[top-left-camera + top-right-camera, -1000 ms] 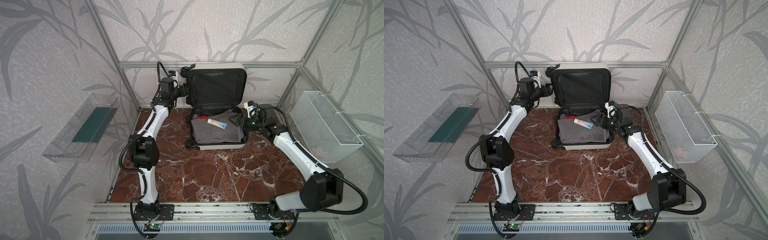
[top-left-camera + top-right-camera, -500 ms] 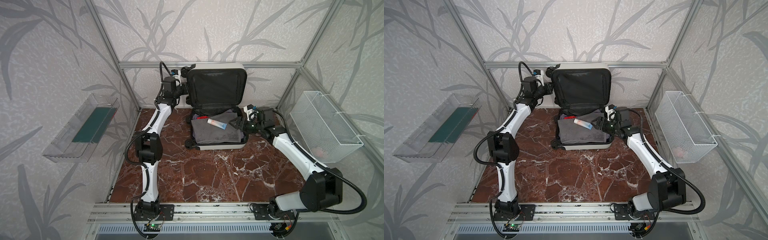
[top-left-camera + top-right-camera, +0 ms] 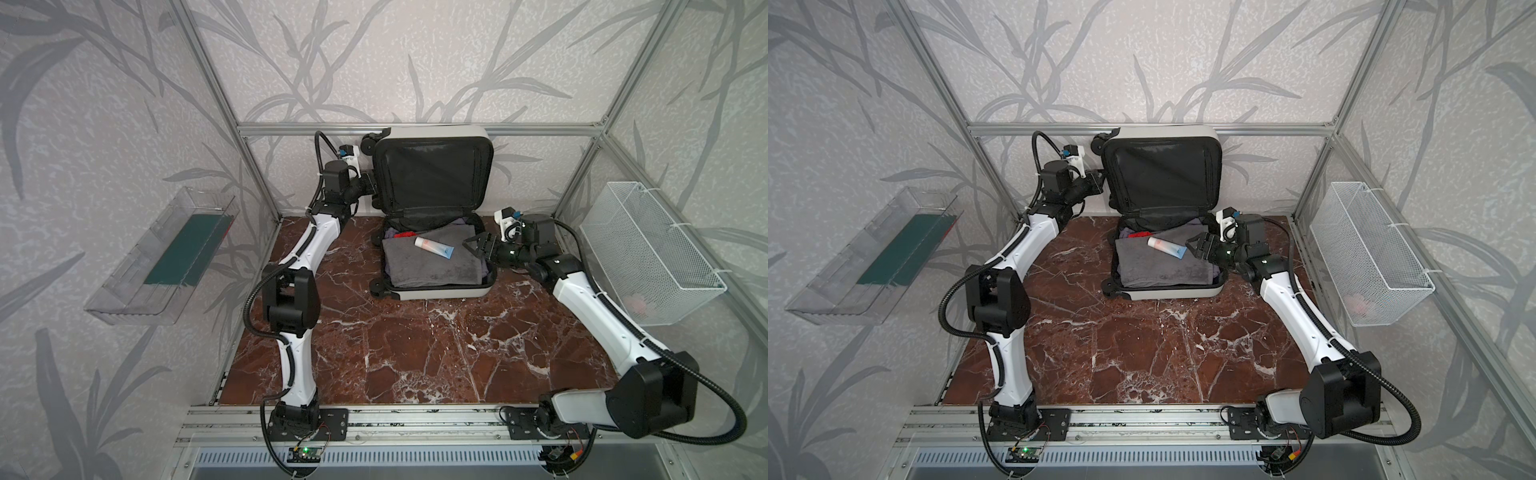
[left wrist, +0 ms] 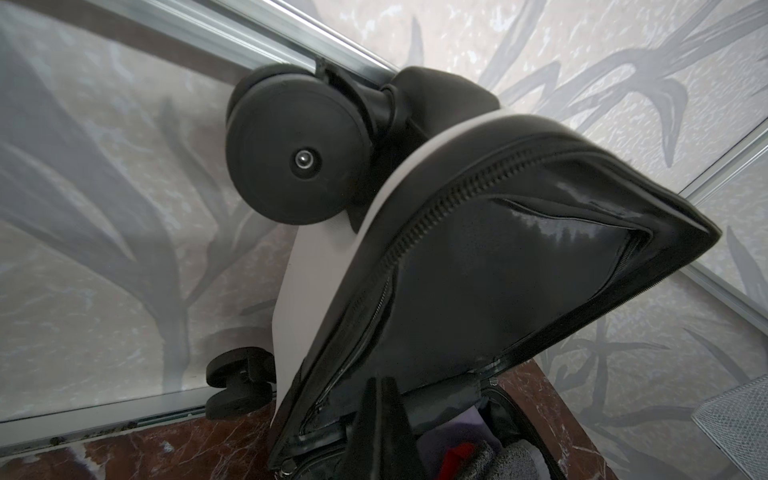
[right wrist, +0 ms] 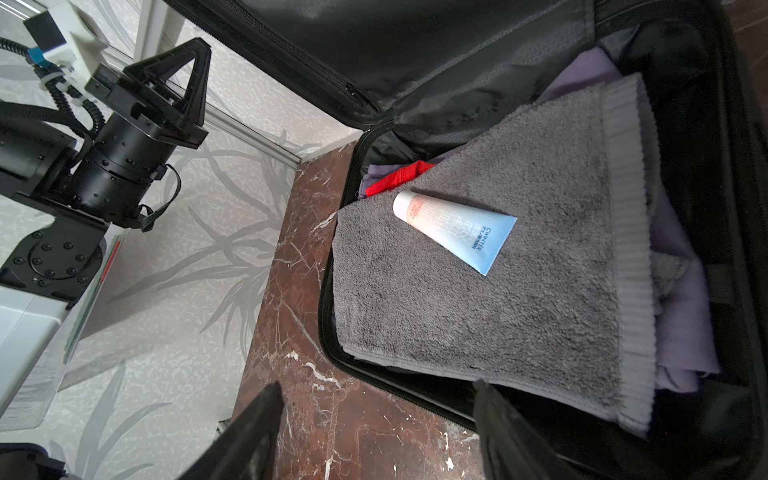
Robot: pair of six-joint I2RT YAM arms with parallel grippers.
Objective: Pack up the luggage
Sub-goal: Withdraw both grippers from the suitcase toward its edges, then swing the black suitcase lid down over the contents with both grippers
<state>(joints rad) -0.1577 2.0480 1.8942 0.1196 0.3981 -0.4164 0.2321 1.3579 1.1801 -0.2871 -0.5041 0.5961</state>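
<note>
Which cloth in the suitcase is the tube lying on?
The grey towel: it lies on top and the tube rests on it. The purple garment and the red cloth only peek out from under its edges.

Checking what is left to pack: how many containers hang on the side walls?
2. A clear plastic bin on the left wall, holding a flat dark green thing; a white wire basket on the right wall, with a pale pink thing inside. No others show.
</note>
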